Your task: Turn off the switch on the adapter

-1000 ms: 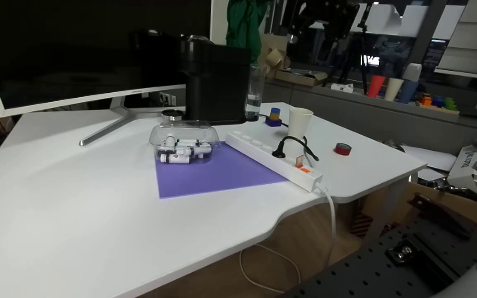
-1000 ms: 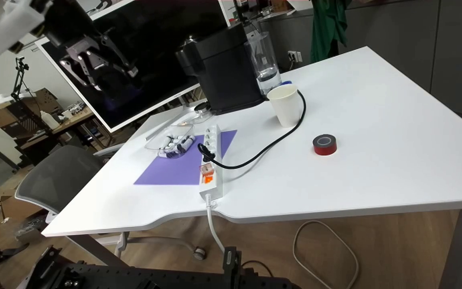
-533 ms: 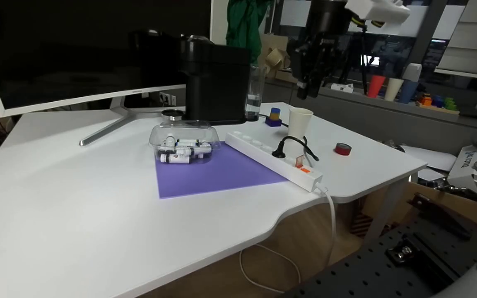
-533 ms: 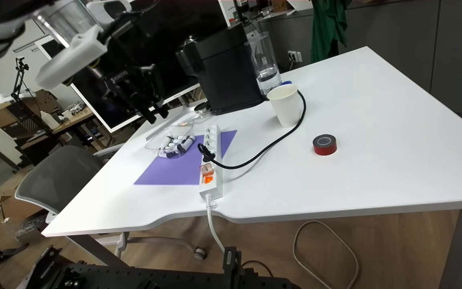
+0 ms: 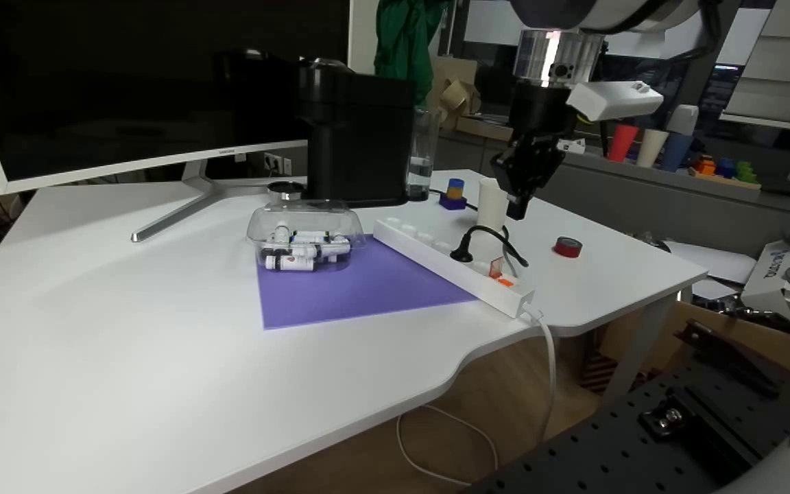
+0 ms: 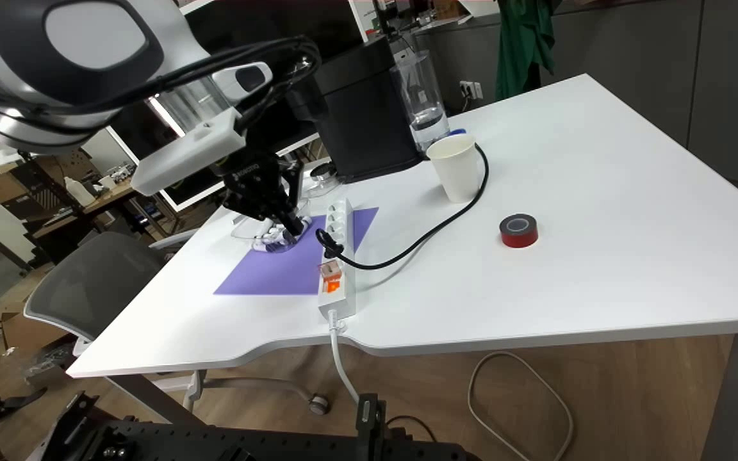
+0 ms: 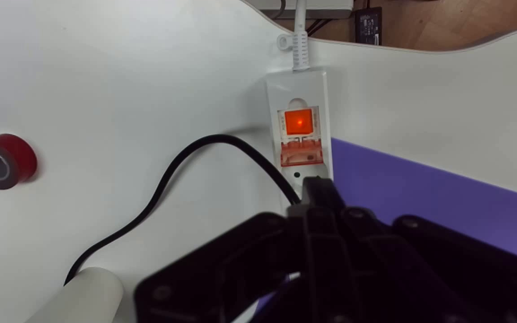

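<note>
Hovering the gripper [image 5: 518,208] up in the air over the adapter [image 5: 444,266], with fingertips [image 7: 322,192] pinched together and pointing down at a bit of a tilt, well apart from the switch [image 7: 299,122]. Talking about that switch: sitting at the cable end of the adapter, glowing red-orange in the wrist view with a bright dot in its middle, and having a see-through red cover [image 7: 302,154] propped open right beside it. Running the rest of the adapter back across a purple sheet [image 5: 354,295] while poking the switch end out past the sheet's edge, onto bare white table [image 5: 162,343]. Trailing a white cable [image 7: 301,20] off that same end and over the table edge. Having a black plug [image 5: 461,254] sitting in the adapter near the cover, then snaking a black cord [image 7: 218,138] over toward a white paper cup [image 6: 455,173]. Farther out, seeing a red tape roll [image 6: 518,232] lying flat on the cup's side, plus a clear tub [image 5: 330,219] of white tubes [image 5: 290,263] by the sheet's corner. Way at the back, spotting a black machine [image 5: 367,137] beside a big monitor [image 5: 127,89].
</note>
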